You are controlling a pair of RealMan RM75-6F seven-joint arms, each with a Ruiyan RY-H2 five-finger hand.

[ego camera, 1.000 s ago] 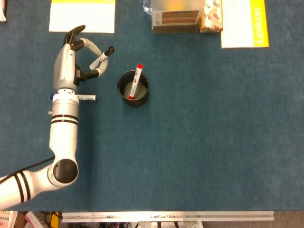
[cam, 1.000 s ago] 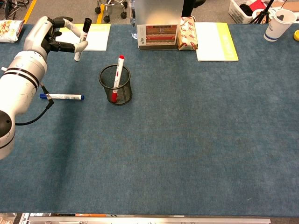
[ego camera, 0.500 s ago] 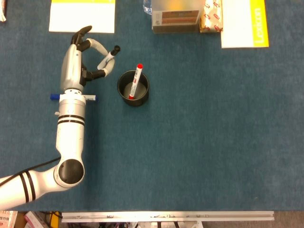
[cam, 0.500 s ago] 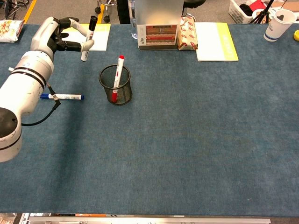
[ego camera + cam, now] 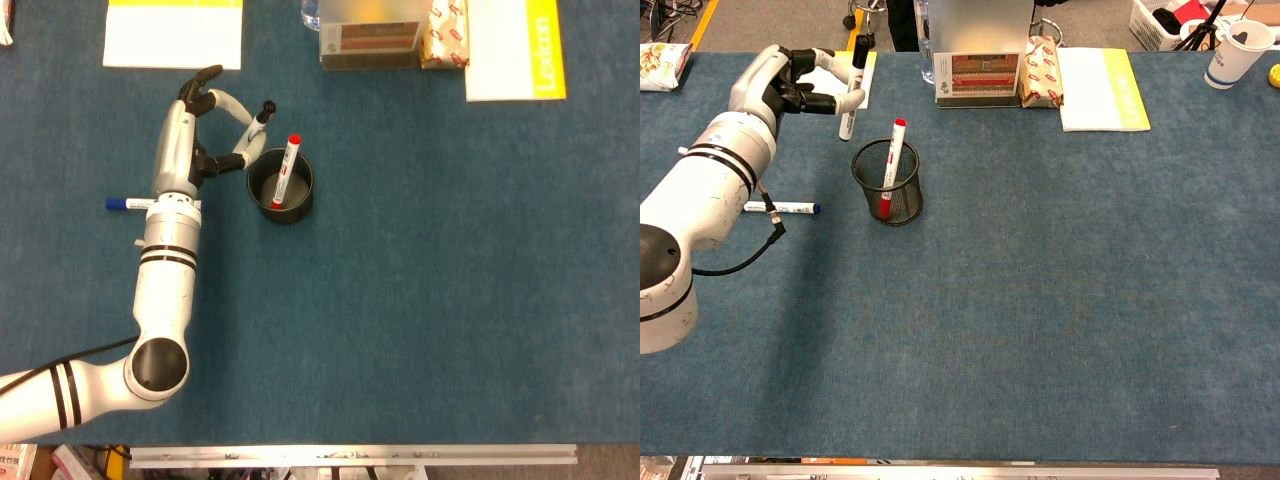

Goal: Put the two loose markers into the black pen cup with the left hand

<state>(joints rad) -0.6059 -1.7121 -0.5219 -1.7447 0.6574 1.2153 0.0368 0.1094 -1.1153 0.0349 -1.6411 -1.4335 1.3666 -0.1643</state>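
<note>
pinching black marker point(image 5: 853, 90) upright, chest view only

This looks like a lab or office workroom. A blue felt-covered surface point(image 5: 1040, 300) carries stationery: a mesh pen cup point(image 5: 887, 182), a white notepad point(image 5: 173, 32) and a yellow-edged book point(image 5: 1095, 88) along the far edge. Beyond the surface, chair castors point(image 5: 877, 12), a paper cup point(image 5: 1230, 52) and yellow floor tape point(image 5: 704, 22) show.

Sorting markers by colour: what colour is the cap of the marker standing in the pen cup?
Red, clearest in the head view: marker in the pen cup.
</note>
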